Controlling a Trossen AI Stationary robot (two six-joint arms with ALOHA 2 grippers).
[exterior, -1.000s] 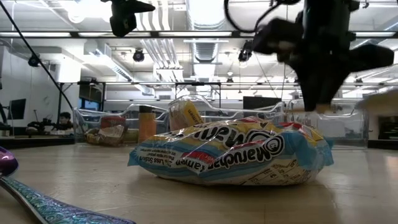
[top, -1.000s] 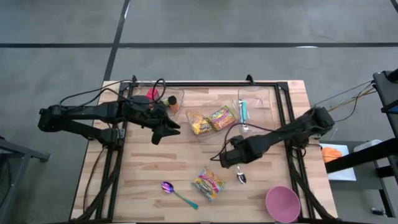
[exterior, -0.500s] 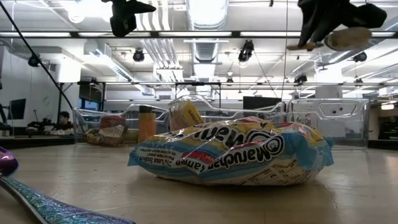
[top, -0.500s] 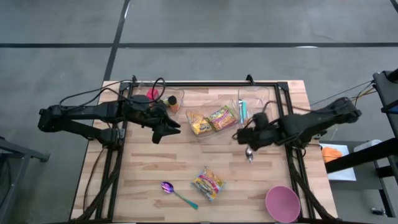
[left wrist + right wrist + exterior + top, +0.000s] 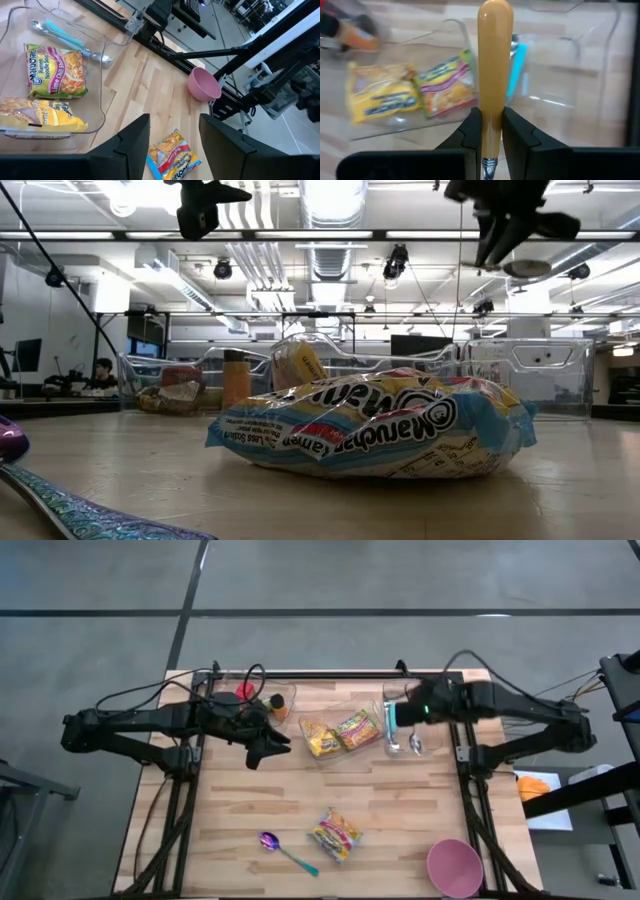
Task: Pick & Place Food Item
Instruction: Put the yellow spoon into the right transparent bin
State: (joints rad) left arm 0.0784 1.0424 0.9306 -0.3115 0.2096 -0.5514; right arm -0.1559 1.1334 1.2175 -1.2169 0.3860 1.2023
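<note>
A ramen pack point(image 5: 335, 833) lies flat on the wooden table point(image 5: 250, 820), near the front; the low view shows it close up point(image 5: 370, 435). My right gripper point(image 5: 410, 715) hangs over the clear right bin point(image 5: 432, 700), shut on a spoon with a tan handle point(image 5: 495, 55). The spoon's metal bowl point(image 5: 417, 745) shows below the gripper point(image 5: 525, 268). My left gripper point(image 5: 265, 747) hovers open above the table beside the middle bin point(image 5: 335, 755), touching nothing. In the left wrist view its fingers point(image 5: 172, 150) frame the pack point(image 5: 172, 156) far below. My right gripper pinches the spoon's tan handle between its two fingers at the end next to the metal neck point(image 5: 490, 127). The rest of the handle sticks out past the fingertips, along the line of the fingers. The spoon is lifted clear, above the right bin.
The middle bin holds two ramen packs point(image 5: 320, 737) point(image 5: 356, 728). A teal-handled spoon point(image 5: 390, 720) lies in the right bin. A far-left bin point(image 5: 285, 692) holds small bottles. A purple spoon point(image 5: 285, 850) and a pink bowl point(image 5: 455, 867) sit near the front edge.
My right gripper has risen from beside the ramen pack and swung toward the table's far right, carrying the spoon. The spoon's bowl, which was low near the table, now hangs clear over the right bin. The gripper has stayed shut on the handle.
</note>
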